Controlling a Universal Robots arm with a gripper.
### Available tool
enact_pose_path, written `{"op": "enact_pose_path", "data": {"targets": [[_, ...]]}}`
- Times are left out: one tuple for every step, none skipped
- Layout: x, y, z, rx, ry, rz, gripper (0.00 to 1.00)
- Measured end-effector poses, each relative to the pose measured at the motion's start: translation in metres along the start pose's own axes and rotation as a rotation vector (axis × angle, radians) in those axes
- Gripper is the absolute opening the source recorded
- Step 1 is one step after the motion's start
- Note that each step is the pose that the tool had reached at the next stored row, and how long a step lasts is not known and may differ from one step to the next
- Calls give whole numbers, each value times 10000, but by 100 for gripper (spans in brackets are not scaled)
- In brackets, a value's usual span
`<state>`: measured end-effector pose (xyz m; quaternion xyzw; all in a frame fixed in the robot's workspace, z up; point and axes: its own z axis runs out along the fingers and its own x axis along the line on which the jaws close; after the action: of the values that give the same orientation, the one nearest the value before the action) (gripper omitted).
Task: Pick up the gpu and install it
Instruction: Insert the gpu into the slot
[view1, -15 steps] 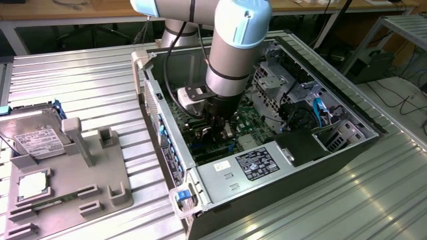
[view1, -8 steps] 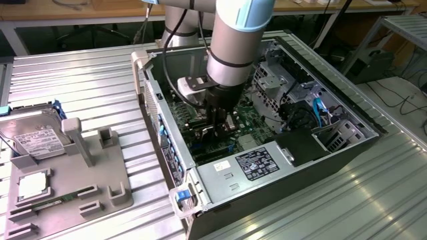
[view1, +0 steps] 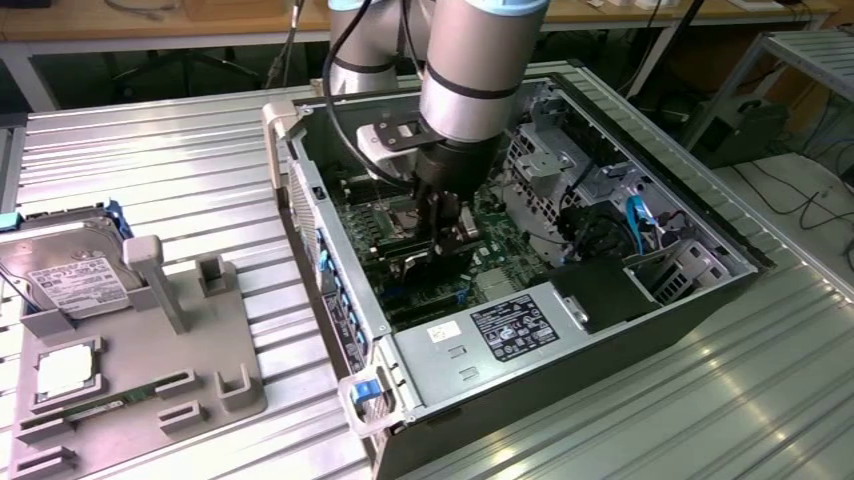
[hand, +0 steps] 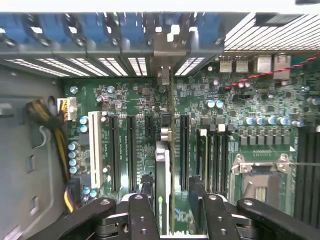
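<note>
Black and thin, seen edge-on, gpu (hand: 166, 165) standing upright on the green motherboard (hand: 250, 100) inside the open computer case (view1: 441, 400), silver bracket end (hand: 164, 50) up against the slotted rear wall among the blue clips. Tool (hand: 167, 200) straddling the card's top edge, one finger (hand: 145, 195) on each side, jaws parted with a visible gap to the card on both sides, gripping nothing. In the exterior view, tool (view1: 447, 235) reaching straight down from the grey arm (view1: 467, 70) into the middle of the case, gpu (view1: 434, 262) just beneath as a dark strip.

White slot (hand: 94, 150) and several black slots running parallel beside the card; bare processor socket (hand: 262, 175) with metal frame off to one side; yellow and black cable bundle (hand: 47, 120) at the case wall.

Black label with white print on the silver panel (view1: 514, 330) near the case front, text too small to read. On the ribbed metal tabletop (view1: 160, 160), at the exterior view's left, grey holder (view1: 147, 340) carrying a silver hard drive (view1: 67, 275) with a white label, also unreadable, and a narrow green memory stick (view1: 94, 410).
</note>
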<state>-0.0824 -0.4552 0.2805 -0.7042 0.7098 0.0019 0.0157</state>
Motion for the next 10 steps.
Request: {"op": "enact_pose_path", "data": {"targets": [[0,0,-9,0,12,0,42],[-1,0,-22,0,20,0,42],[-1,-1,-48,1,23,0,42],[-3,-3,-109,4,25,0,42],[-4,-3,-118,6,31,0,42],[-4,-3,-118,6,31,-1,42],[-4,-3,-118,7,30,0,42],[-4,-3,-118,6,31,-1,40],[-3,-3,-118,6,32,0,34],[-3,-3,-118,6,32,0,34]]}}
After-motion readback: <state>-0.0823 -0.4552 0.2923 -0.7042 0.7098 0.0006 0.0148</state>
